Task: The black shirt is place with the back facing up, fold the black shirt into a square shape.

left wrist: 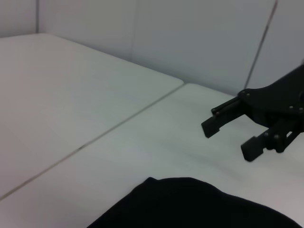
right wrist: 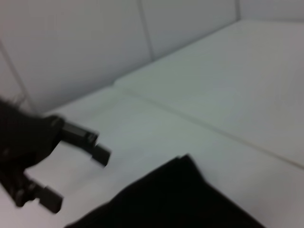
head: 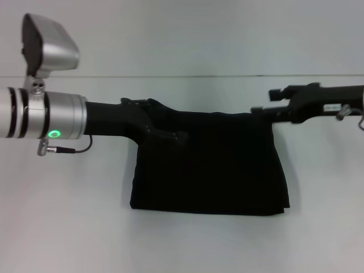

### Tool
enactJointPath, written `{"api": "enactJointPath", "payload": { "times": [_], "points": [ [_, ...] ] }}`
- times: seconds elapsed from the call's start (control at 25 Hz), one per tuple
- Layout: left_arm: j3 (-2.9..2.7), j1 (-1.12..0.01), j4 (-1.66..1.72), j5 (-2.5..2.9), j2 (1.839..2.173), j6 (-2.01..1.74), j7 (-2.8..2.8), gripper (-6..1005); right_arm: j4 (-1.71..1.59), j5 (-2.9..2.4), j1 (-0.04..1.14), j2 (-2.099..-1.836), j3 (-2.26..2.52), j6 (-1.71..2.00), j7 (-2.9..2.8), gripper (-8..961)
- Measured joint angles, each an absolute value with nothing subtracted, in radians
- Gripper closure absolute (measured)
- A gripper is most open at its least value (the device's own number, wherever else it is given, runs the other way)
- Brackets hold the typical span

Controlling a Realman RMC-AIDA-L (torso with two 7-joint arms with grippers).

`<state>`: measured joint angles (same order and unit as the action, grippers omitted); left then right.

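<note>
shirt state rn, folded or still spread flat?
Folded. The black shirt lies as a compact, roughly square block on the table, no sleeves sticking out, lettering hidden.

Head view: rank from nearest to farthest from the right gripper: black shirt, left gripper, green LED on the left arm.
From the right gripper, at the shirt's far right corner:
1. black shirt, right beside it, spread toward the middle.
2. left gripper, over the shirt's left part.
3. green LED, far left, on the left arm.

Head view looks forward and down over the white table (head: 68,227). Each wrist view sits low and near it, facing the opposite gripper's fingers; both share the black shirt (head: 216,165) edge beneath those fingers.
</note>
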<state>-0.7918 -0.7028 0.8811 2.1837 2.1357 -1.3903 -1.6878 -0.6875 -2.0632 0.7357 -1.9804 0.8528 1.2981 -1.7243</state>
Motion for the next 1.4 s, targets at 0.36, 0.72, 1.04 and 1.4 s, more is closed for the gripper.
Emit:
{"api": "enactJointPath", "payload": {
  "times": [0.36, 0.72, 1.04, 1.4],
  "points": [
    [-0.865, -0.746, 0.875, 2.261, 2.125, -1.397, -1.676, 93, -0.725, -2.104, 0.733, -2.006, 0.864, 1.3, -1.723, 101],
    [-0.878, -0.747, 0.878, 2.282, 2.125, -1.389, -1.672, 96, -0.715, -2.112, 0.719, -2.005, 0.866, 1.3, -1.719, 101],
    [-0.877, -0.74, 0.878, 2.282, 2.13, -1.389, -1.671, 96, -0.714, -2.117, 0.715, -2.01, 0.867, 1.294, -1.718, 101],
    [-0.876, -0.731, 0.879, 2.279, 2.135, -1.39, -1.67, 97, -0.713, -2.117, 0.71, -2.017, 0.867, 1.292, -1.716, 101]
  ]
}}
